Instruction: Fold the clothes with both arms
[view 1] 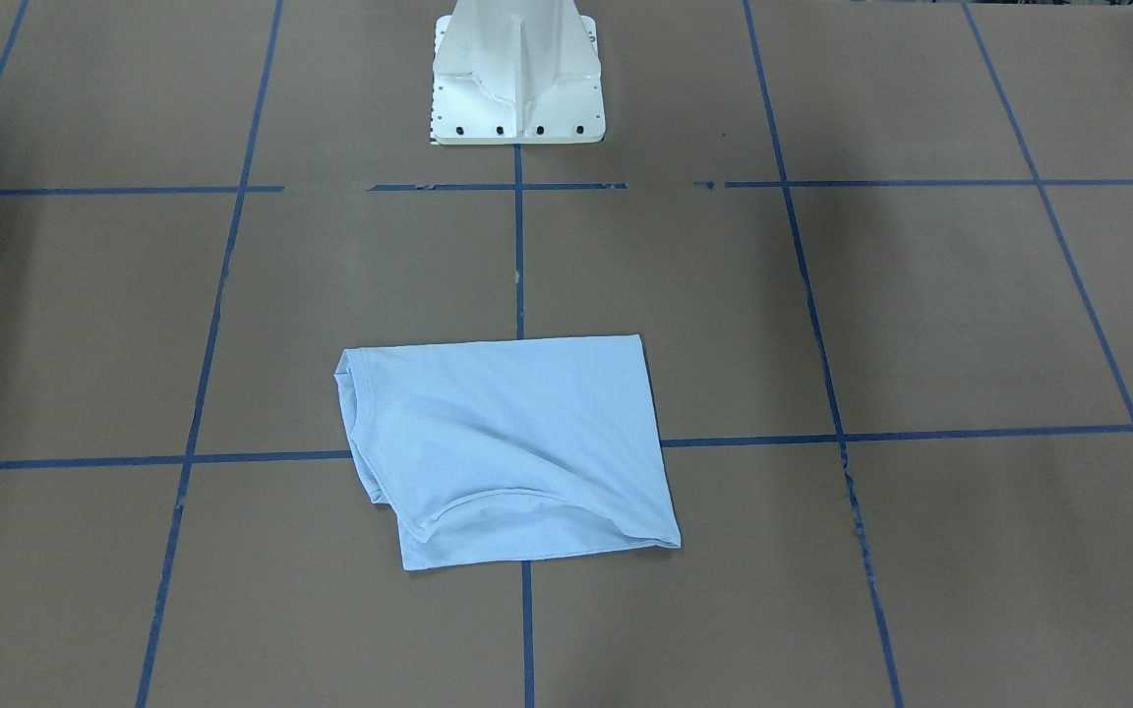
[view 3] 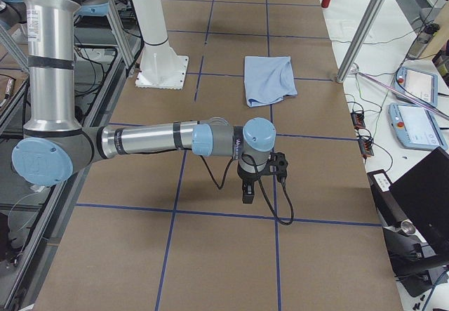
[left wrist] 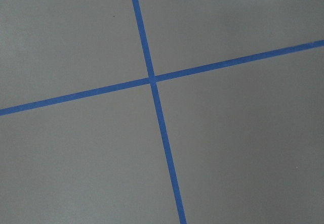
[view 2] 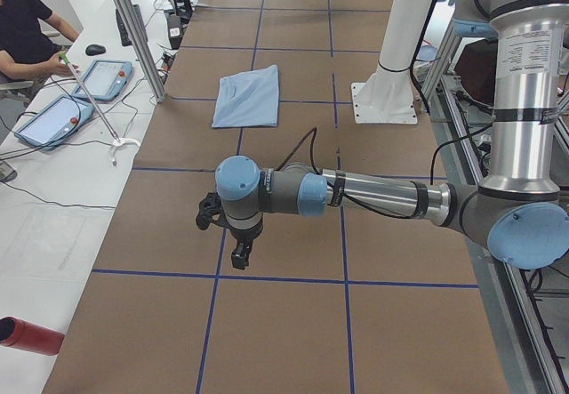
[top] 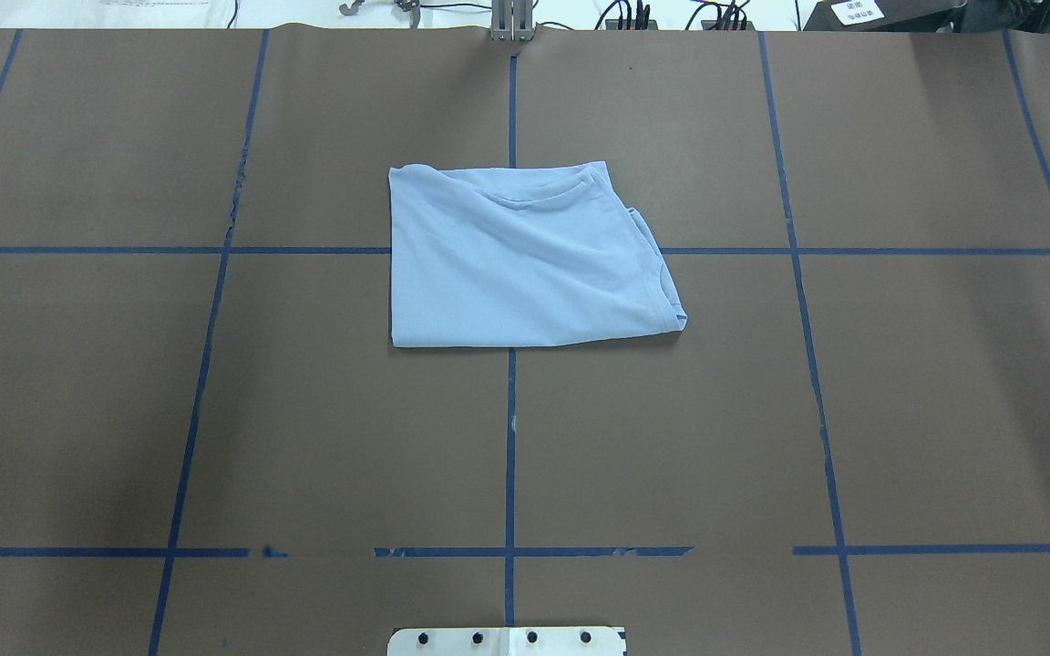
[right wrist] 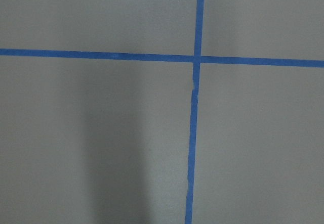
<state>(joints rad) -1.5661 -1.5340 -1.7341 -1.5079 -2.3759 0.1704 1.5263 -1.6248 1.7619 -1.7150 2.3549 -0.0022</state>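
Note:
The light blue T-shirt (view 1: 507, 447) lies folded into a rough rectangle at the table's middle, its ribbed collar at one side; its chest print is hidden. It also shows in the overhead view (top: 516, 264) and both side views (view 2: 247, 97) (view 3: 268, 79). The left gripper (view 2: 240, 256) hangs over bare table far from the shirt and shows only in the exterior left view; I cannot tell if it is open. The right gripper (view 3: 248, 193) likewise shows only in the exterior right view, far from the shirt; I cannot tell its state. Both wrist views show only brown table and blue tape lines (left wrist: 152, 78) (right wrist: 195, 58).
The white pedestal base (view 1: 517, 79) stands at the robot's side of the table. Blue tape divides the brown table (top: 215, 410) into squares. An operator (view 2: 22, 29) sits at a side bench with tablets (view 2: 102, 78). A red cylinder (view 2: 27, 333) lies beside the table's end.

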